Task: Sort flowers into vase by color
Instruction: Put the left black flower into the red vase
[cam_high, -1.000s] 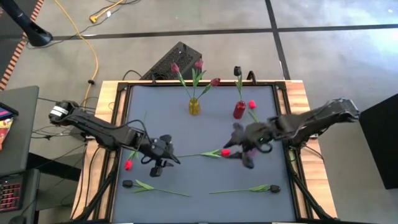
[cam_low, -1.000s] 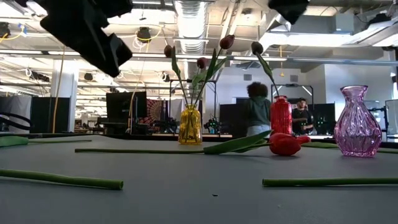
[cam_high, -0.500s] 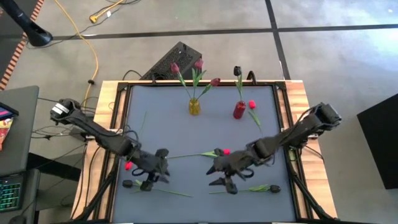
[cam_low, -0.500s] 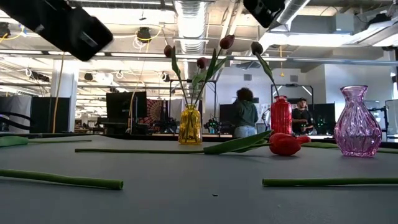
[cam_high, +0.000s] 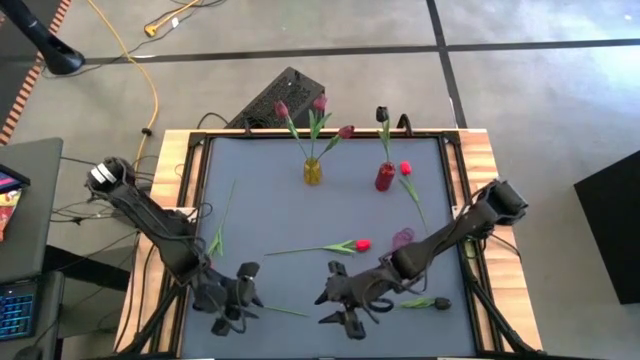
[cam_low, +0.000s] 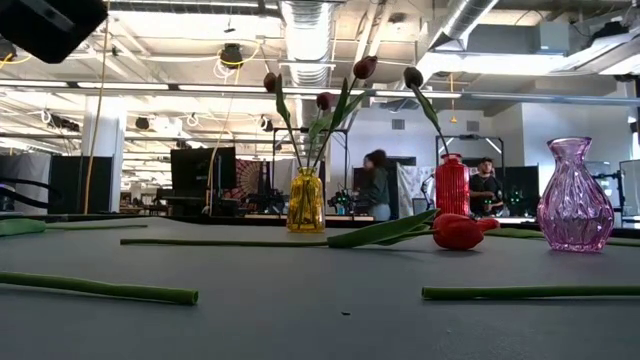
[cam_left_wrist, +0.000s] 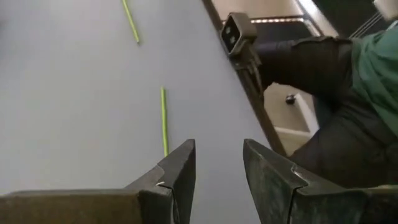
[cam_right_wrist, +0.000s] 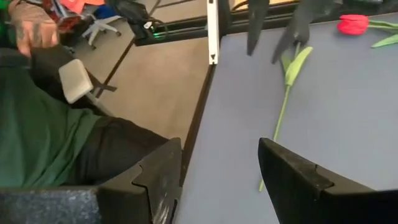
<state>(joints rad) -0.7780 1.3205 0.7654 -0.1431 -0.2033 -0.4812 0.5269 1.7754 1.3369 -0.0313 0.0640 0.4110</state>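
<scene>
— Tools? Left tool (cam_high: 232, 305) low over the tabletop's (cam_high: 260, 215) front-left corner, fingers parted, empty. Right tool (cam_high: 345, 300) by the front edge, spread wide, empty.

— Flowers? Maroon flowers (cam_high: 312, 115) in yellow vase (cam_high: 313, 171), black one in red vase (cam_high: 385, 177) by the back edge; red tulip (cam_high: 345, 245) lying mid-tabletop.

Left pincer (cam_high: 232, 312) hides black tulip head; low view crops stems.
</scene>
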